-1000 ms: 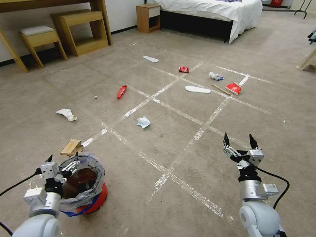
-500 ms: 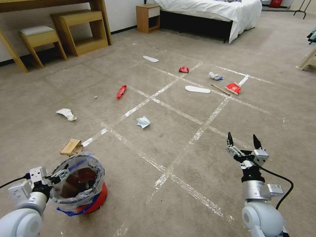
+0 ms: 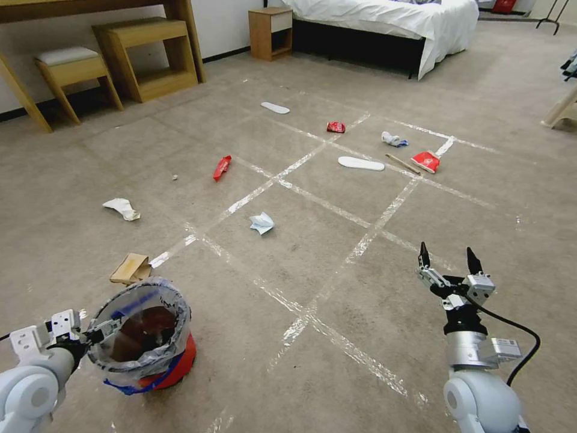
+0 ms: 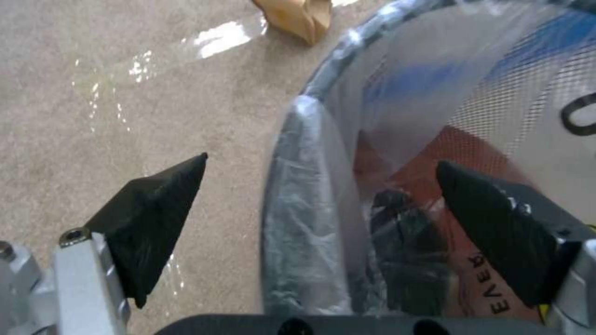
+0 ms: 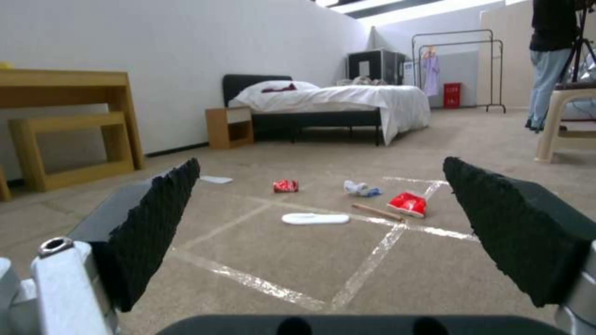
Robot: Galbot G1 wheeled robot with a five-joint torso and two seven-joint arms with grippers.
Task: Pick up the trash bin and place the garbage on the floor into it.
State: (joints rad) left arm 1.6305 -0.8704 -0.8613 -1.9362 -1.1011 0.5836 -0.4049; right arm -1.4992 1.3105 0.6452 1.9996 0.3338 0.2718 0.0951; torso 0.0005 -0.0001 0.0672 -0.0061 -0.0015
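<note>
Beige carpet [image 3: 336,252] crossed by shiny tape lines spreads toward a white bed. My left pincer [image 4: 320,204] has dropped low beside the small round red bin lined with crinkled clear plastic [image 3: 147,337], fingers spread astride its rim, one inside, one outside, so the lift looks ready. My right pincer [image 3: 448,260] hovers spread. Insoles, a red can and paper lie scattered well beyond.

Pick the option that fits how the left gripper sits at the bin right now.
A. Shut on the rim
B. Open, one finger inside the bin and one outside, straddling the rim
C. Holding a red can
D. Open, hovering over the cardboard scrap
B: in the left wrist view the left gripper is open, with the rim of the bin between its two fingers.
</note>
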